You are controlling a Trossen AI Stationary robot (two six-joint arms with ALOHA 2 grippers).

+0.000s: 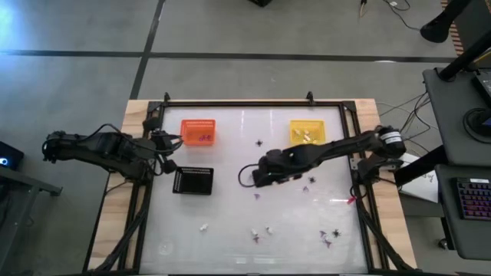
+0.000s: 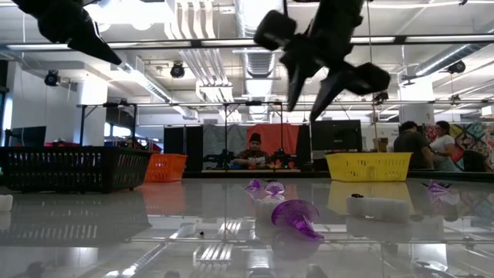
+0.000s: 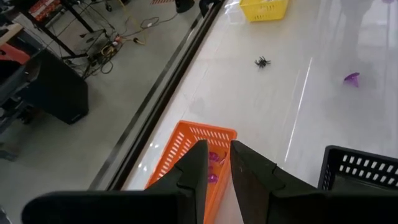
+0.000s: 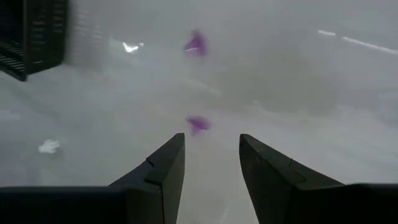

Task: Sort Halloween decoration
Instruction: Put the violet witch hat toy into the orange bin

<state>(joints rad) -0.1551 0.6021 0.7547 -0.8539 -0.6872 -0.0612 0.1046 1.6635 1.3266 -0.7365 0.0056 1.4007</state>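
Near edge, 6 o'clock sector: three whitish trinkets [image 1: 204, 227] and one purple trinket scattered on the white table [image 1: 230, 245]. Centre: right gripper [image 1: 247, 175] above the surface, fingers apart, empty; one purple trinket [image 4: 198, 124] just ahead of it; one black tray [image 1: 192, 182] at 9 o'clock. Further at 9 o'clock: left gripper [image 3: 215, 163] with a narrow gap between fingers, empty. Far edge: one orange basket [image 1: 197, 130] at 11 o'clock holding purple pieces, one yellow basket [image 1: 308, 131] at 1 o'clock holding whitish pieces.
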